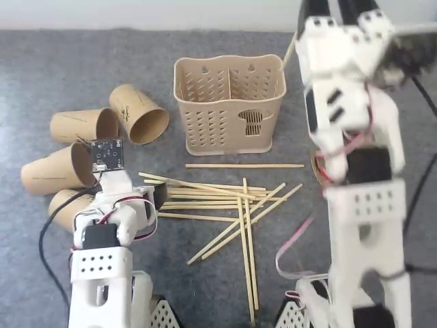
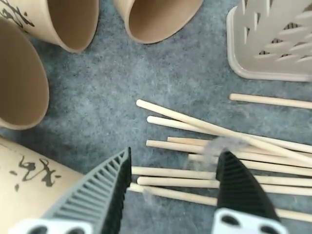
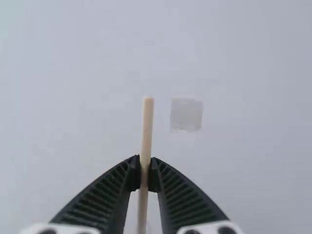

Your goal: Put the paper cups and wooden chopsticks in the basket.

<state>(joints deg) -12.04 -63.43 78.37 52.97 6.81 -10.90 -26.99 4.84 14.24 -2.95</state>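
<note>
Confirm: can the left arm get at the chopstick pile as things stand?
Probably yes. The left gripper hangs open over the chopsticks with nothing between them, and the paper cups lie off to one side.

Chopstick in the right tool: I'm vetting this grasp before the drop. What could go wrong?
The right tool pinches the chopstick only at its tips, so it may pivot or slip.
It sits by the basket's right rim and could drop outside.
The open left tool spans several piled chopsticks; closing may grab a bundle.
</note>
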